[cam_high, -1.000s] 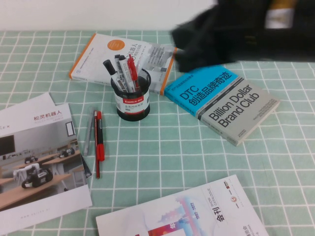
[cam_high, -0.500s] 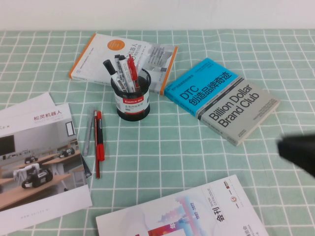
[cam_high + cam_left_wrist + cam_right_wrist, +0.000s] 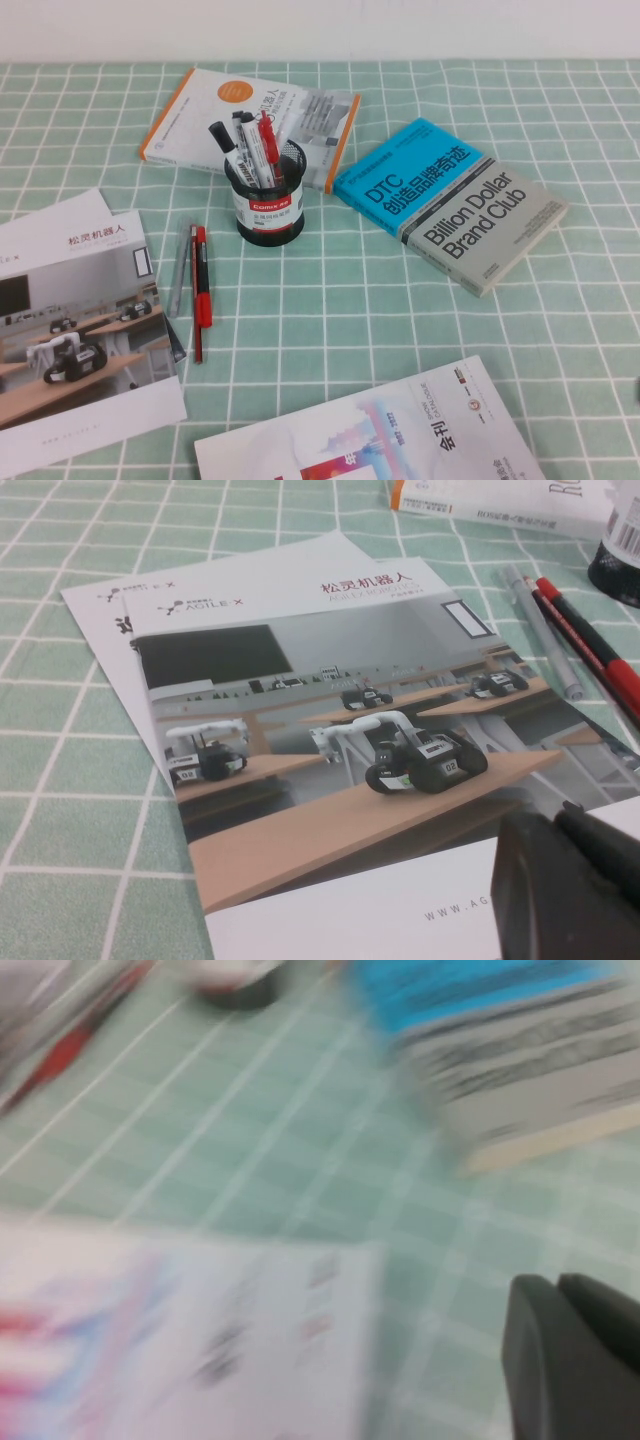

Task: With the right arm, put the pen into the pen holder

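At centre left of the high view, a small round black wire-mesh pen holder [image 3: 268, 205] with a white label and red band stands upright on a pale green cloth [image 3: 330, 300] printed with a white square grid. Inside it, the pen [image 3: 229, 146], a marker with a smooth white barrel and matte black cap, leans toward the upper left among other markers, one capped in red. Left of the holder and below it, a glossy red pen [image 3: 201, 285] and a slim grey pen [image 3: 181, 268] lie side by side, touching. A flat orange-edged white book [image 3: 190, 110] lies behind the holder; a thick cyan-and-grey hardback [image 3: 455, 200] lies at right, at an angle. A glossy brochure showing robots [image 3: 75, 330] fills the lower left, and a white booklet [image 3: 380, 430] the bottom edge.

The left gripper [image 3: 570, 880], matte black, hovers over the brochure's white margin; it is closed on nothing. The right gripper [image 3: 572, 1345], dark and blocky, has its jaws pressed together on nothing, above bare cloth near the white booklet.
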